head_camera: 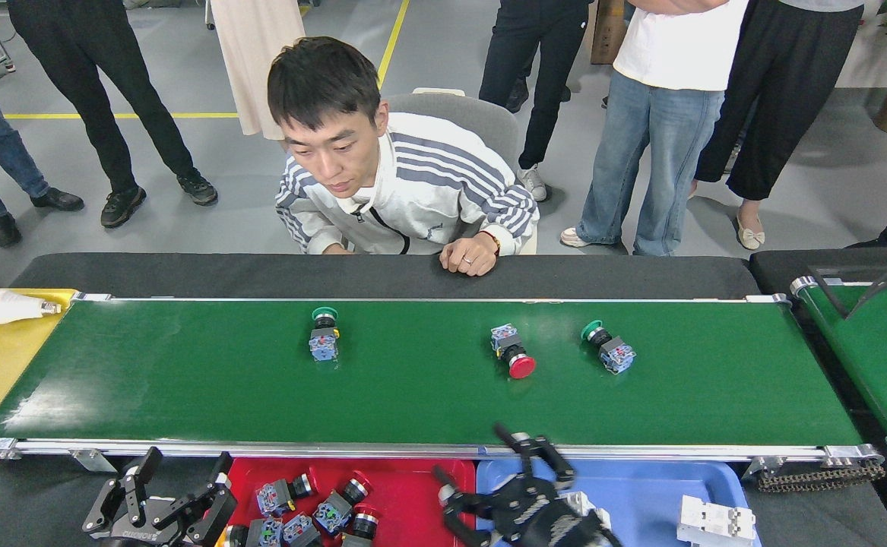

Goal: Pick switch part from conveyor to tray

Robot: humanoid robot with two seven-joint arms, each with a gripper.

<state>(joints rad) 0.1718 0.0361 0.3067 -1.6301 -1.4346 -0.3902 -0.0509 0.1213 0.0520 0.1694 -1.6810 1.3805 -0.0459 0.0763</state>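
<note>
The conveyor [185, 395] is a wide green belt with silver rails. Three switch parts lie on it: a green-capped one [324, 334] left of centre, a red-capped one [513, 355] and a second green-capped one [607, 347] to the right. Below the near rail sits a red tray [428, 494] holding several switch parts [321, 513]. A blue tray [641, 486] is beside it. My left gripper [185, 471] stands open and empty just left of the red tray. My right gripper [470, 456] is open over the seam between the two trays, with nothing seen between its fingers.
A white breaker block [717, 520] lies in the blue tray. A seated person rests a hand [473, 258] on the black far edge. A light bulb [10, 306] lies on a yellow surface at left. A second green belt [869, 342] and a drive chain [815, 477] are at right.
</note>
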